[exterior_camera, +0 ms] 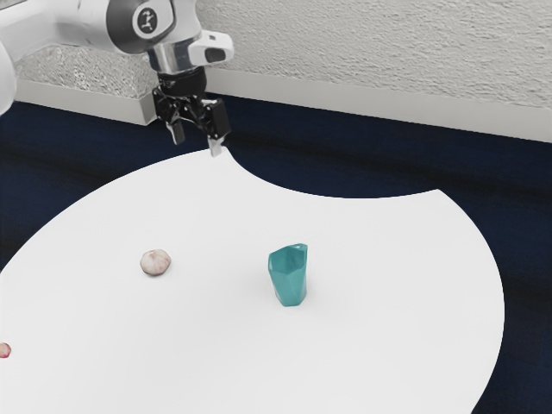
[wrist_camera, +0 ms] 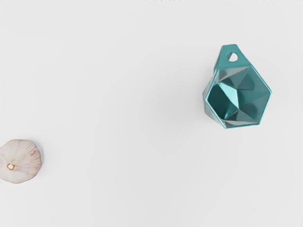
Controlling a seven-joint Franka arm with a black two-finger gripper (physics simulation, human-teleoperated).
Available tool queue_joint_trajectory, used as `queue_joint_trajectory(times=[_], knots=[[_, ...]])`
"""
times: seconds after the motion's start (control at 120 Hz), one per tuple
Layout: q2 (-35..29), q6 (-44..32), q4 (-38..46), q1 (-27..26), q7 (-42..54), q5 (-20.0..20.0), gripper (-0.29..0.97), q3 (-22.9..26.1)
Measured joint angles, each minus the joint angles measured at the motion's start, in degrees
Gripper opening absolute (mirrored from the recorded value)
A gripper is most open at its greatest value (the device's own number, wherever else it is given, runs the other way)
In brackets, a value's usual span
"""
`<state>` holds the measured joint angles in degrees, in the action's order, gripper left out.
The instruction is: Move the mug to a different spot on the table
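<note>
The teal faceted mug stands upright just right of centre in the exterior view, on the white table. A garlic bulb lies well apart to its left. The gripper hangs at upper left above the table's far edge, fingers spread and holding nothing.

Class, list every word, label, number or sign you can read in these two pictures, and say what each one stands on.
Readable words or numbers: none.
Round dark badge on the arm's joint above the tool: it carries a pale mark, too small to read.
Teal mug: plain, no lettering.
Garlic bulb: no label.
White table: unmarked.
</note>
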<state>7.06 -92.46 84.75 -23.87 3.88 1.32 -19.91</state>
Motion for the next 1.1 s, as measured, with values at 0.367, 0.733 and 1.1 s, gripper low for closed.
queue_joint_trajectory(times=[0.367, 0.733, 1.1], knots=[[14.00, -9.56, -2.38, 0.36, -1.14, 3.12, 0.68, 0.92], [24.28, -15.43, -3.79, 0.30, -10.24, 8.61, 0.68, 4.55], [29.44, -17.86, -3.96, 0.31, -20.44, 11.78, 0.68, 4.59]])
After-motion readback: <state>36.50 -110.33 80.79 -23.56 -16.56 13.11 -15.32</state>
